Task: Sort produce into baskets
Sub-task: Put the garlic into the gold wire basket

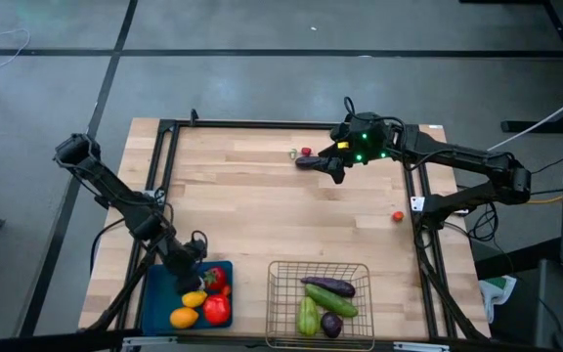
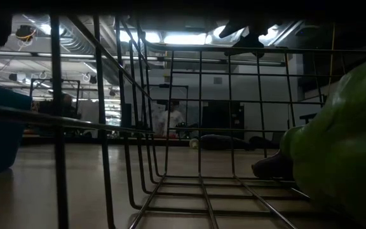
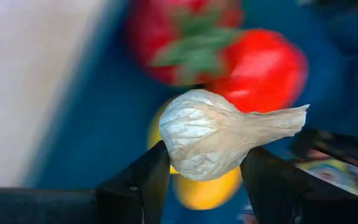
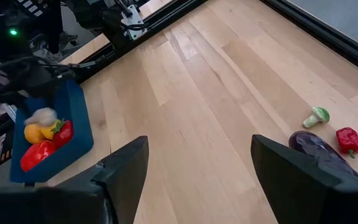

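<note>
Sorting in progress, delivery step. The left hand (image 3: 199, 186) grasps a white garlic bulb (image 3: 219, 140) between its two fingers and holds it over the blue tray (image 1: 154, 298) at the desk's (image 1: 262, 215) near left corner. The tray already carries red produce (image 1: 216, 309), a lemon (image 1: 194, 299) and an orange (image 1: 184, 317). The wire basket (image 1: 283, 293) beside it holds an eggplant (image 1: 328, 286) and green vegetables (image 1: 332, 303). The right hand (image 4: 194, 168) is released, its fingers spread and holding nothing, and hovers over the far side of the desk near a dark eggplant (image 4: 319, 152), a small red pepper (image 4: 350, 140) and a small green-and-white piece (image 4: 316, 116). A small red item (image 1: 397, 216) lies apart toward the desk's right edge. By judgement, the next move calls for the left hand to release the garlic over a free spot in the tray, and for the right hand to descend squarely on the eggplant.
</note>
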